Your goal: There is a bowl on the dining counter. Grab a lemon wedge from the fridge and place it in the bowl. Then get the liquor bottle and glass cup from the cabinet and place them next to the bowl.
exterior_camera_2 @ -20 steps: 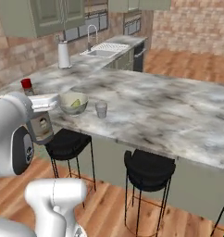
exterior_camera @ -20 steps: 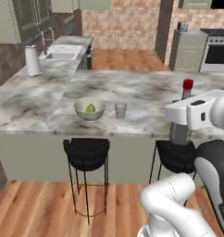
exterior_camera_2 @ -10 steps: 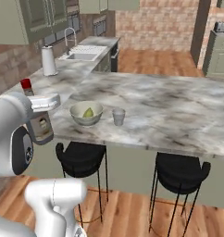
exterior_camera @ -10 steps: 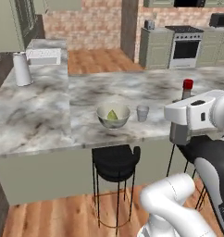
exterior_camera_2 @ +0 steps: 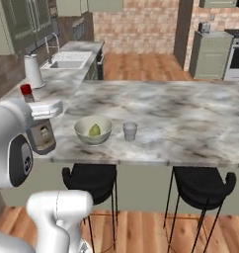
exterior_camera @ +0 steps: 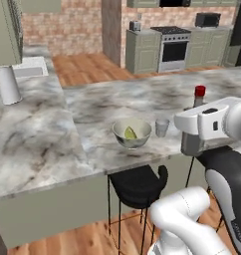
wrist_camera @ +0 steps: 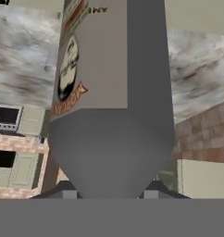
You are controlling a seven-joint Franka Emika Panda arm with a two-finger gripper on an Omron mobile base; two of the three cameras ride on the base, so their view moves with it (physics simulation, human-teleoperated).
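Change: your base is swinging round the marble dining counter (exterior_camera: 53, 144) | Grip: gripper (wrist_camera: 107, 192) apparently clamping the red-capped liquor bottle (exterior_camera_2: 41, 133) | Meaning: pale bowl (exterior_camera: 132, 133), lemon wedge (exterior_camera: 130, 133), glass cup (exterior_camera: 162, 127) are nearing.

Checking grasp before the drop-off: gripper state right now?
Gripper: shut on the liquor bottle, which stands upright between the fingers, red cap showing above the hand in the base views.

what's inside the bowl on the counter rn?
A lemon wedge lies in the bowl. In the right base view it sits near the middle. The near wall hides the bottom, so anything under the wedge cannot be seen. The glass cup stands outside, beside it.
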